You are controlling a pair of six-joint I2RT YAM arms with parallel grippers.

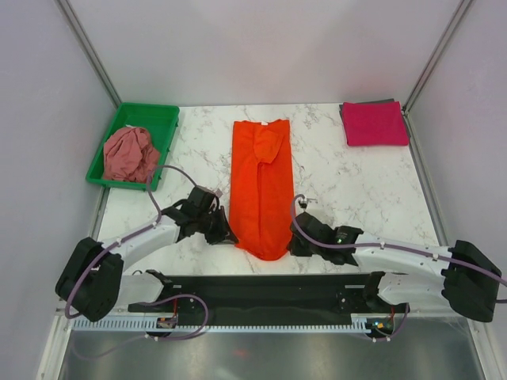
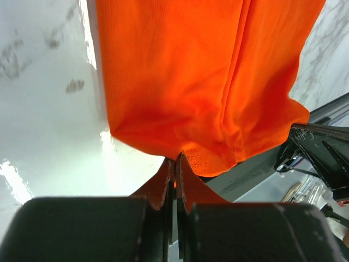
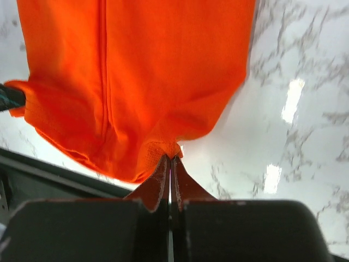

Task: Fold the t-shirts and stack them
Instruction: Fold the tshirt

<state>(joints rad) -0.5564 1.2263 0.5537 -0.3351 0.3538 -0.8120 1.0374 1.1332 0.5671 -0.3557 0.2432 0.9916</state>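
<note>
Orange t-shirt (image 1: 261, 186), folded into a long strip on the marble tabletop (image 1: 348, 198). My left pincer (image 2: 174, 165) and right pincer (image 3: 170, 159) each clamp a near hem corner, jaws fully clenched.

Orange t-shirt (image 1: 262, 186): bright solid orange, fine mesh weave, between left gripper (image 1: 230, 236) and right gripper (image 1: 291, 244). Both grippers black. Fingertips (image 2: 161, 188) orange-brown in wrist views, perhaps tint reflected off cloth. Arms (image 1: 146, 235): white links, black joints. Table (image 1: 348, 190) around grippers: white marble, grey veins. Far ahead-left of left gripper: green tray (image 1: 162, 119), dusty rose t-shirt (image 1: 129, 153). Far ahead-right of right gripper: magenta-pink t-shirt (image 1: 375, 123).
</note>
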